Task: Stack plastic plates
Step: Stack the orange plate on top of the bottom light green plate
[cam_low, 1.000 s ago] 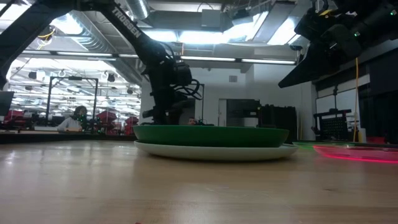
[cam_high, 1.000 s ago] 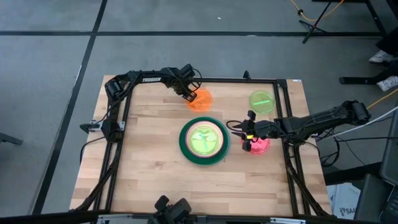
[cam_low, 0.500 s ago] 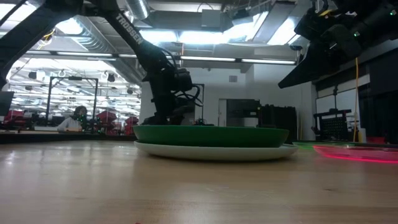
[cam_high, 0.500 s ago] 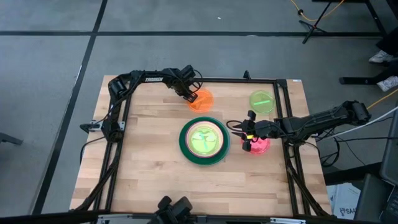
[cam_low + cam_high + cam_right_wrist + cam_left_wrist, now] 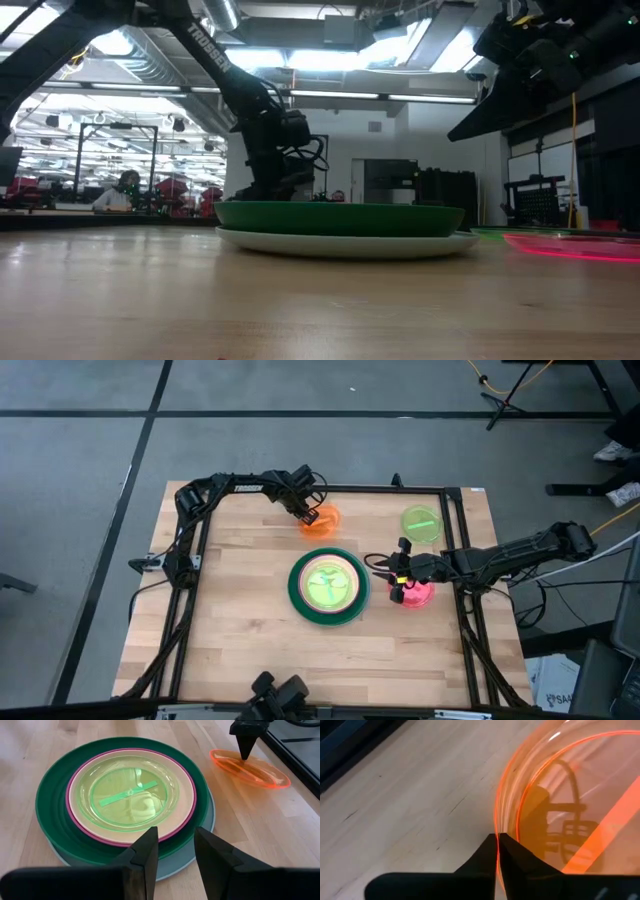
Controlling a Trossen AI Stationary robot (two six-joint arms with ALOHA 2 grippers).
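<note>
Left gripper (image 5: 497, 851) pinching one orange plate (image 5: 560, 805) — right gripper (image 5: 175, 851) open, empty

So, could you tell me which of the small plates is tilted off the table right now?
The orange plate, pinched at its rim by the left gripper. The lone lime green plate and the red one lie flat.

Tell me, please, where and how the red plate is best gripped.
Probably at its thin rim, one finger under and one over. The red plate lies flat on the table, so only the edge gives a hold. The right gripper hangs open beside it, above its stack-side edge, so that edge looks easiest to reach.
</note>
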